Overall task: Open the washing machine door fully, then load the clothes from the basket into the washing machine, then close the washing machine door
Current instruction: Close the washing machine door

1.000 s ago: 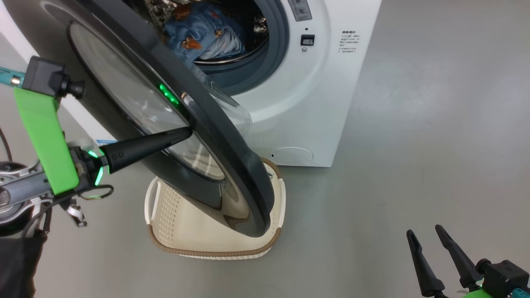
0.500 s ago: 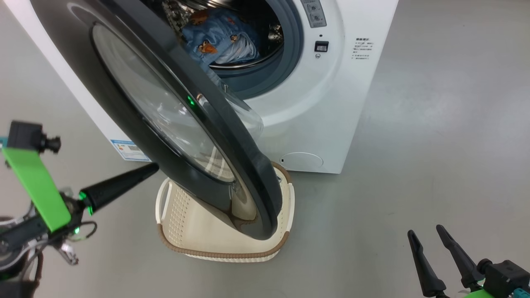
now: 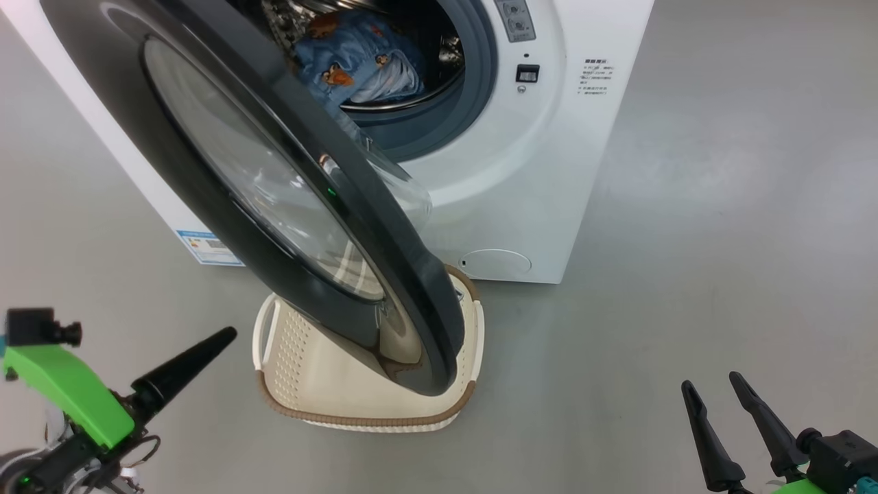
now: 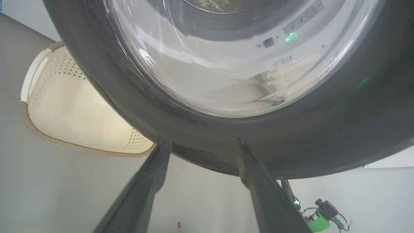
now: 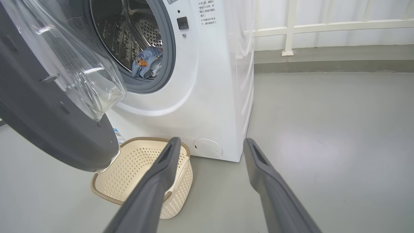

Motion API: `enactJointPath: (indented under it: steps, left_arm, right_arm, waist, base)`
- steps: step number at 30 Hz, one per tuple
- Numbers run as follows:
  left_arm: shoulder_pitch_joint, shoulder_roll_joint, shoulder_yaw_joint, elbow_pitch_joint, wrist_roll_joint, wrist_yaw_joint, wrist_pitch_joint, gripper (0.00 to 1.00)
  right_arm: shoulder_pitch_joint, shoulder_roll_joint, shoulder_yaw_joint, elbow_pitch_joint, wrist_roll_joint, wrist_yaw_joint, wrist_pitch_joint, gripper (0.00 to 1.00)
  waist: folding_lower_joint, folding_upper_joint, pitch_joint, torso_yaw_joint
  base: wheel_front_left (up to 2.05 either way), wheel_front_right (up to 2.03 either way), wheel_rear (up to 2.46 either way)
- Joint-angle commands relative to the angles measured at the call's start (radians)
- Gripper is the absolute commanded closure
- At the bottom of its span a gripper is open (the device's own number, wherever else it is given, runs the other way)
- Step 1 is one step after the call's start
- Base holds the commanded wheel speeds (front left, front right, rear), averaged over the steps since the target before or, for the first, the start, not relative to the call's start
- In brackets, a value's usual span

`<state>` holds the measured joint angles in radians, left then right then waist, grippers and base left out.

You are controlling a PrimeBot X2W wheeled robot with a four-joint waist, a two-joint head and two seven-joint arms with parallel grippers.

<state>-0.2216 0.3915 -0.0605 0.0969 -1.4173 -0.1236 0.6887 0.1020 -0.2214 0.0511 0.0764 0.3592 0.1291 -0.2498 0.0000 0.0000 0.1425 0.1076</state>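
The washing machine door (image 3: 260, 185), partly open, hangs over the cream basket (image 3: 363, 418); blue clothes (image 3: 357, 62) lie inside the washing machine (image 3: 549, 171).

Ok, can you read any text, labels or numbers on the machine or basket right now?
Printed block on the washing machine front, right of the opening: too small to read.
Blue energy label, low on its front: blurred, unreadable.
Grey plate beside the opening: marks illegible.
The basket: no text seen.
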Motion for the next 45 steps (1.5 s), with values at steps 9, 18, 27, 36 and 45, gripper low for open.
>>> enactJointPath:
  steps: [9, 18, 27, 36, 45]
  left_arm:
    - [0.034, 0.034, 0.01, 0.018, 0.037, -0.007, -0.176, 0.0]
    - [0.073, 0.069, -0.047, 0.016, 0.071, -0.007, -0.398, 0.0]
    - [0.101, 0.128, -0.194, 0.055, 0.161, -0.007, -0.67, 0.0]
    - [0.084, 0.174, -0.325, 0.153, 0.239, -0.007, -0.923, 0.0]
    - [0.094, 0.093, -0.195, 0.193, 0.48, -0.007, -0.95, 0.0]
  right_arm:
    - [-0.019, -0.023, 0.015, -0.018, -0.001, 0.002, -0.012, 0.0]
    - [-0.029, -0.032, 0.011, -0.013, 0.0, 0.002, -0.012, 0.0]
    - [-0.042, -0.044, 0.008, -0.008, 0.002, 0.002, -0.012, 0.0]
    - [-0.05, -0.057, 0.006, -0.005, 0.004, 0.002, -0.012, 0.0]
    - [-0.05, -0.061, -0.005, -0.005, 0.005, 0.002, -0.012, 0.0]
  waist:
    - [0.0, 0.0, 0.013, -0.029]
    - [0.0, 0.0, 0.02, -0.074]
    - [0.0, 0.0, 0.015, -0.107]
    - [0.0, 0.0, 0.006, -0.133]
    - [0.0, 0.0, -0.004, -0.147]
  base:
    - [0.0, 0.0, 0.0]
    - [0.0, 0.0, 0.0]
    - [0.0, 0.0, 0.0]
    - [0.0, 0.0, 0.0]
    - [0.0, 0.0, 0.0]
